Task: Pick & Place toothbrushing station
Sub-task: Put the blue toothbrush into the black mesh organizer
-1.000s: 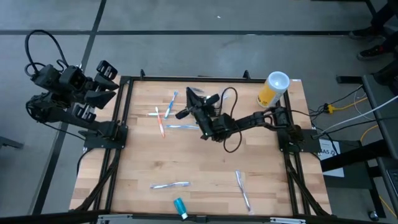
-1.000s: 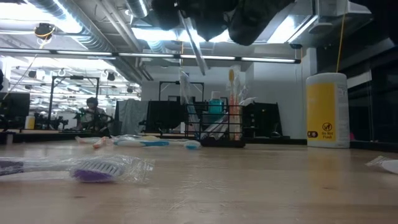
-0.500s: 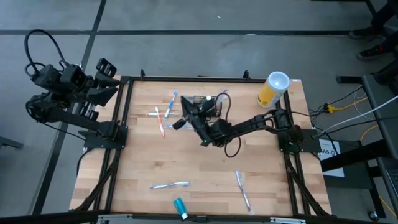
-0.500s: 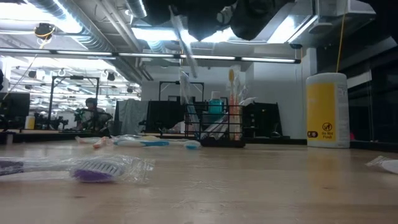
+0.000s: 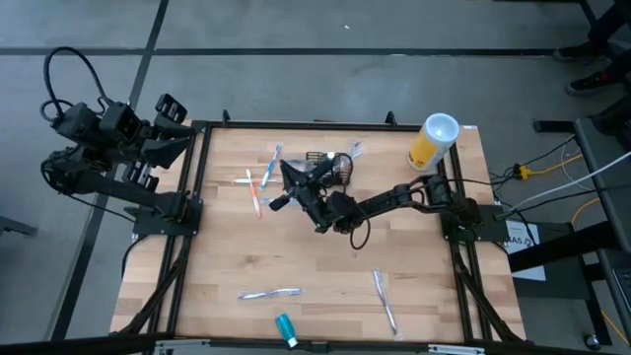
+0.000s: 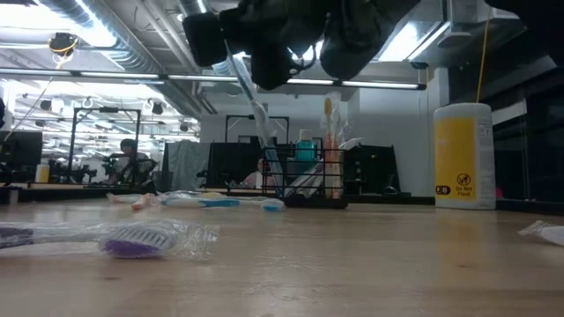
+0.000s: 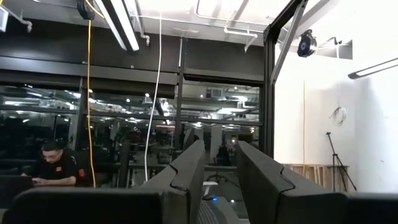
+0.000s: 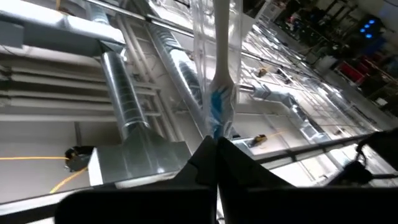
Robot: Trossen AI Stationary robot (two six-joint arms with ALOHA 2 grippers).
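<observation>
High view: right tool (image 5: 288, 183) clamped on a clear-wrapped white toothbrush (image 6: 249, 104), at nine o'clock of the black wire-mesh caddy (image 5: 330, 169). Best tilted upright, then lowered straight inside.

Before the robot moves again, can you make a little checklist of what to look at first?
1. Right end effector shut on the wrapped toothbrush: ok.
2. Toothbrush lifted clear of the table: ok; it hangs in the air in the low view.
3. Black wire caddy upright and close by: ok; other brushes already stand in it.
4. Toothbrush lined up over a free slot: cannot tell.
5. Left end effector out of the way: ok; that arm waits off the table's left edge.
6. Yellow canister clear of the path: ok, at the far right corner.
</observation>
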